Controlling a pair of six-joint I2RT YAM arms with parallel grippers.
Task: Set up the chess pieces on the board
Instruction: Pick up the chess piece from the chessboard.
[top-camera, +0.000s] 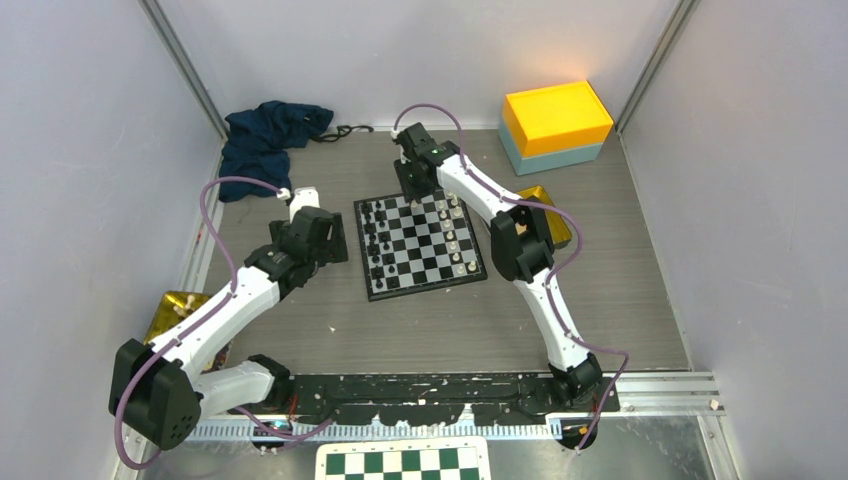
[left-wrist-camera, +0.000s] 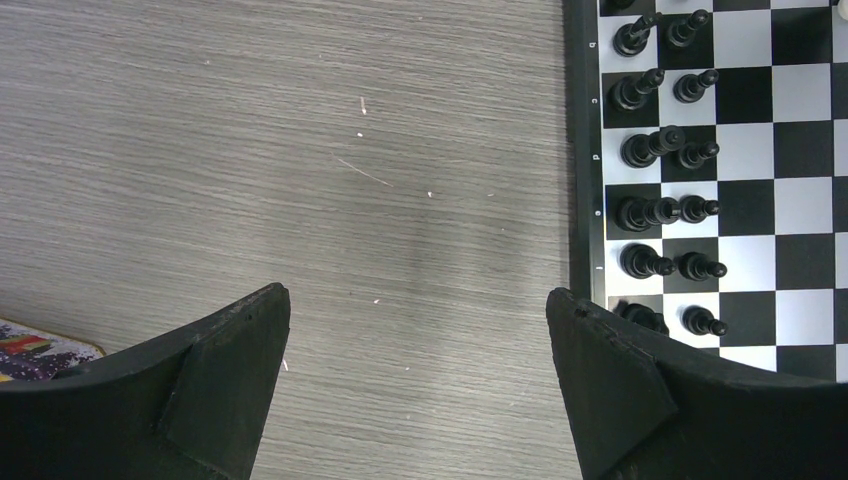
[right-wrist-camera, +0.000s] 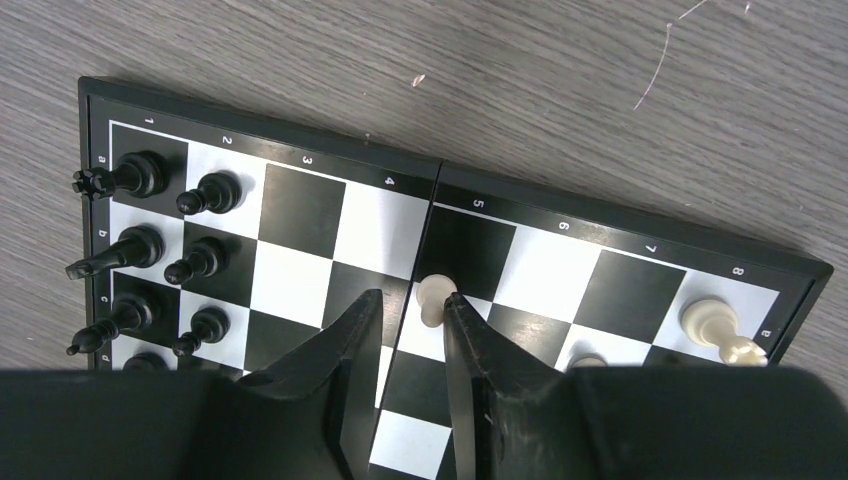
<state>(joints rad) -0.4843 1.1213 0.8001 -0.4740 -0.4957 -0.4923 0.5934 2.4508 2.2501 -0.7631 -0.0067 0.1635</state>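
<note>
The board (top-camera: 420, 245) lies in the middle of the table. Black chess pieces (top-camera: 375, 245) stand in two rows along its left side and white ones (top-camera: 455, 235) along its right side. My right gripper (top-camera: 413, 182) hangs over the board's far edge. In the right wrist view its jaws (right-wrist-camera: 412, 300) stand narrowly apart. A white pawn (right-wrist-camera: 433, 297) sits between the tips, touching the right finger (right-wrist-camera: 462, 330), with a gap to the left one. My left gripper (top-camera: 330, 240) is wide open and empty (left-wrist-camera: 418, 300) over bare table just left of the board (left-wrist-camera: 585, 150).
A yellow box on a teal box (top-camera: 555, 118) stands at the back right. A dark blue cloth (top-camera: 268, 135) lies at the back left. Shiny yellow packets lie right of the board (top-camera: 548, 205) and at the left edge (top-camera: 175, 310). A green-and-white checkered panel (top-camera: 400, 462) lies at the near edge.
</note>
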